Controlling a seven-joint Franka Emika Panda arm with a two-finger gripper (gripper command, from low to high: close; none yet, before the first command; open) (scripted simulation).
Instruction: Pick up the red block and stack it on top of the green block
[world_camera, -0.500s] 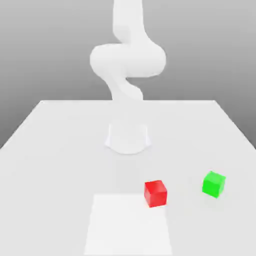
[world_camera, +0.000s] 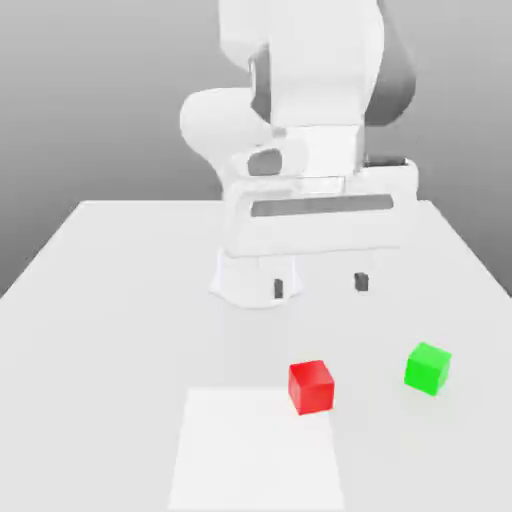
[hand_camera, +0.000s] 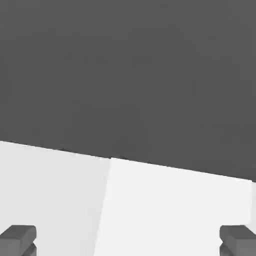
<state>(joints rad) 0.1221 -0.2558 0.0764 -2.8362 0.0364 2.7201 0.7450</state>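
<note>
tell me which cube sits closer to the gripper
The red cube. It lies in front of the open gripper, while the green cube sits farther toward the exterior view's right.

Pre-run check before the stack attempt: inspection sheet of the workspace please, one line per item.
Surface: white table, with a brighter white square patch near the front.
Job's things: red block at the patch's corner; green block apart, toward the exterior view's right; both on the table, unstacked.
Clutter: nothing seen.
Grippers: gripper open, empty, raised above the table behind the blocks.
Cables: nothing seen.
Surroundings: plain grey backdrop.
</note>
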